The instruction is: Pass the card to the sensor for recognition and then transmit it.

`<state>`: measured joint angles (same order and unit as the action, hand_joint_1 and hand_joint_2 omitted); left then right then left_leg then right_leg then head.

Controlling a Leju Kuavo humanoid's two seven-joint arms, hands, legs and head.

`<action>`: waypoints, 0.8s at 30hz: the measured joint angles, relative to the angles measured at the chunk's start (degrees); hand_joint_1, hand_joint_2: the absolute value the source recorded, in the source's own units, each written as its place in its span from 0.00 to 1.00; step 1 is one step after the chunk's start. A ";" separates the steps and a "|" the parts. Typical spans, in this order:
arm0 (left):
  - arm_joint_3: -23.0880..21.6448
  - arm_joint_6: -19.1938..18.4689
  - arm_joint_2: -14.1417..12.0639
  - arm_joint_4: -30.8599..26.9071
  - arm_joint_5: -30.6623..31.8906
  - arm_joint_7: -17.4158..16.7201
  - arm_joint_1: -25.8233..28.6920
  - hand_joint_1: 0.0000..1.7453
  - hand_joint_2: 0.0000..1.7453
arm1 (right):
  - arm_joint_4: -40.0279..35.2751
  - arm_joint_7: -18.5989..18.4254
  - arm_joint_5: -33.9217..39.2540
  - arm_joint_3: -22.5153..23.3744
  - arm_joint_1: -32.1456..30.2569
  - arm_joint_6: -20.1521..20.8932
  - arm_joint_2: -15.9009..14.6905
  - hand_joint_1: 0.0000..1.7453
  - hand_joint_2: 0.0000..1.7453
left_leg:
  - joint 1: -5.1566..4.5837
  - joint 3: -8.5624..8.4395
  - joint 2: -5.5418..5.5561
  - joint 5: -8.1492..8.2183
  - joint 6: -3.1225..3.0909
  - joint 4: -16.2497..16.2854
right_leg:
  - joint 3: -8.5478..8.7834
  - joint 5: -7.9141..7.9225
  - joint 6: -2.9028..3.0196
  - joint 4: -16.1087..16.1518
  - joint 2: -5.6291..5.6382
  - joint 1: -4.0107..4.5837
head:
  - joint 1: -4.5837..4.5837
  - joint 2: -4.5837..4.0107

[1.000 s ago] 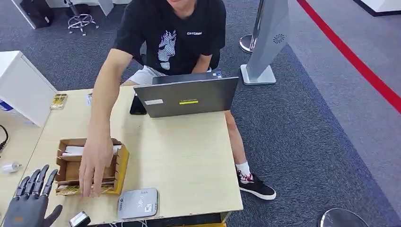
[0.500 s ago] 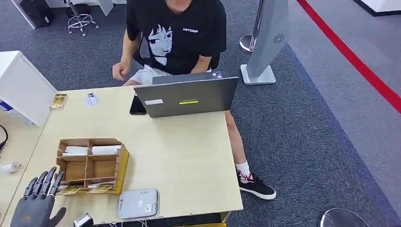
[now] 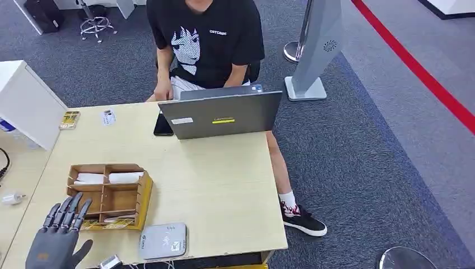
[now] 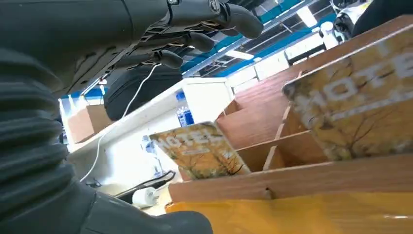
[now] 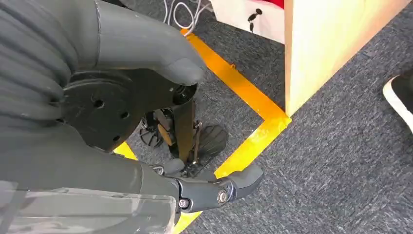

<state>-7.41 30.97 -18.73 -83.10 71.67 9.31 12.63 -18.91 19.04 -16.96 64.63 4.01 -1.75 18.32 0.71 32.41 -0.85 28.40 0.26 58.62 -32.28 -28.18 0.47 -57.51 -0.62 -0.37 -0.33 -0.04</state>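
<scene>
Two hotel cards (image 3: 103, 223) lie in the wooden organizer's (image 3: 109, 193) near row; left hand (image 3: 59, 238) hovers beside it, fingers spread, holding nothing

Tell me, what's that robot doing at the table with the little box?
The robot's left hand is open beside a wooden box that holds yellow hotel cards. It holds nothing yet. A grey card reader lies on the table next to the box. A person sits behind a laptop. The right hand hangs low over the carpet.
</scene>
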 joint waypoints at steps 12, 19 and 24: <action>-0.88 -1.27 -0.94 -0.57 -1.38 -2.84 -0.02 1.00 1.00 | -0.04 0.00 -0.39 0.00 -0.01 0.02 0.00 0.00 1.00 | 0.00 0.00 0.00 0.00 0.00 0.00 | 0.00 0.00 0.00 0.00 0.00 0.00 | 0.00 0.00; -0.11 -2.80 -1.40 -1.05 -1.81 -3.47 0.00 1.00 1.00 | -0.30 0.00 -0.50 0.00 -0.09 0.02 0.00 0.00 1.00 | 0.00 0.00 0.00 0.00 0.00 0.00 | 0.00 0.00 0.00 0.00 0.00 0.00 | -0.02 0.00; 0.46 -3.26 -1.42 -1.57 -2.19 -3.50 0.03 1.00 1.00 | -0.55 -0.20 -0.55 0.00 -0.14 0.02 0.00 0.00 1.00 | 0.00 0.01 0.00 0.00 0.00 0.00 | 0.00 0.00 0.00 0.00 0.00 0.00 | -0.02 0.00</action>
<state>-6.95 27.71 -20.15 -84.67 69.48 5.81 12.66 -19.45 18.84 -17.51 64.63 3.86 -1.73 18.32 0.71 32.42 -0.85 28.40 0.26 58.62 -32.28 -28.18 0.47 -57.51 -0.62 -0.37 -0.35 -0.04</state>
